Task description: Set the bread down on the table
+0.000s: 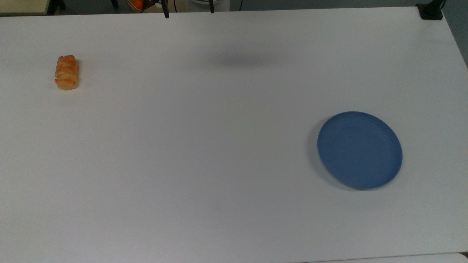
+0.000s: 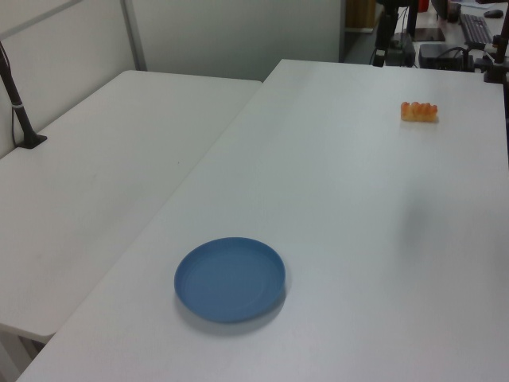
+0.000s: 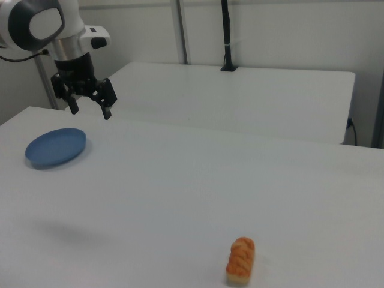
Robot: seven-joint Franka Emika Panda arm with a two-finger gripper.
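— Bread (image 1: 66,72) position, please: where do you have it?

— You have it flat on the table (image 1: 204,146), near the top view's left edge and toward the far side, with bare white surface all round it.

— Count the items for me.

— One bread, one blue plate (image 1: 359,150), one gripper (image 3: 90,104). The plate sits well apart from the bread, toward the top view's right.

— Condition of the bread?

— Small, oblong, golden-orange, with a glossy ridged crust, lying on its long side.

— And your tool?

— Its fingers (image 3: 106,112) are spread wide with nothing between them; it hangs in the air above the table, near the plate in the right view.
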